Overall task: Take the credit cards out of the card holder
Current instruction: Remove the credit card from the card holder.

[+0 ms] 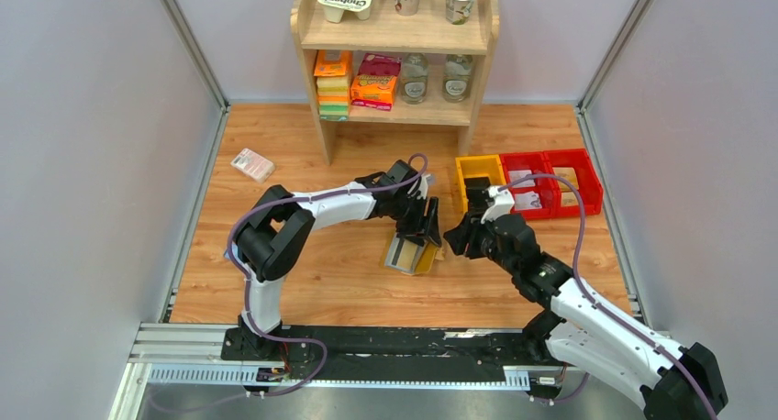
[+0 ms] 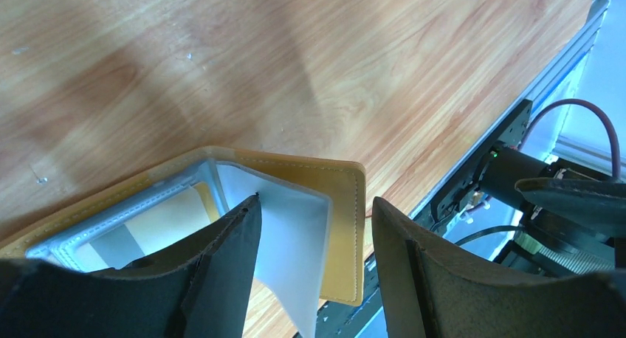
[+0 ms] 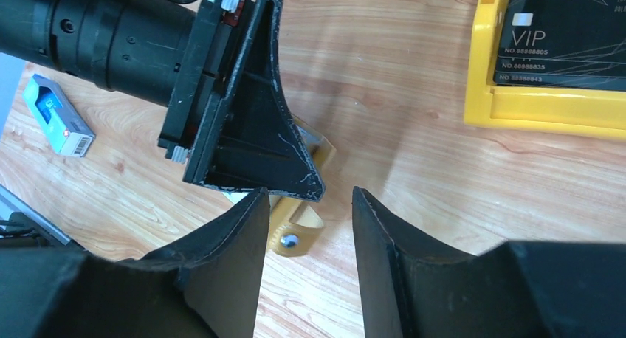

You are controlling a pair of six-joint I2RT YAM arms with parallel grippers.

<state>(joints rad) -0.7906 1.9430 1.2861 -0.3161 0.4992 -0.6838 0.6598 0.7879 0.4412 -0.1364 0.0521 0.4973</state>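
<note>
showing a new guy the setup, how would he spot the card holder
From the wooden shelf at the back, come forward to the middle of the table. The card holder sits open there, under the left tool. It is the only tan folding wallet, unlike the pink packet far left or the coloured bins on the right.

One card holder (image 2: 341,227), several black VIP cards (image 3: 568,35), one yellow bin (image 1: 480,160), two red bins (image 1: 571,153) and one packet (image 1: 252,163).
</note>
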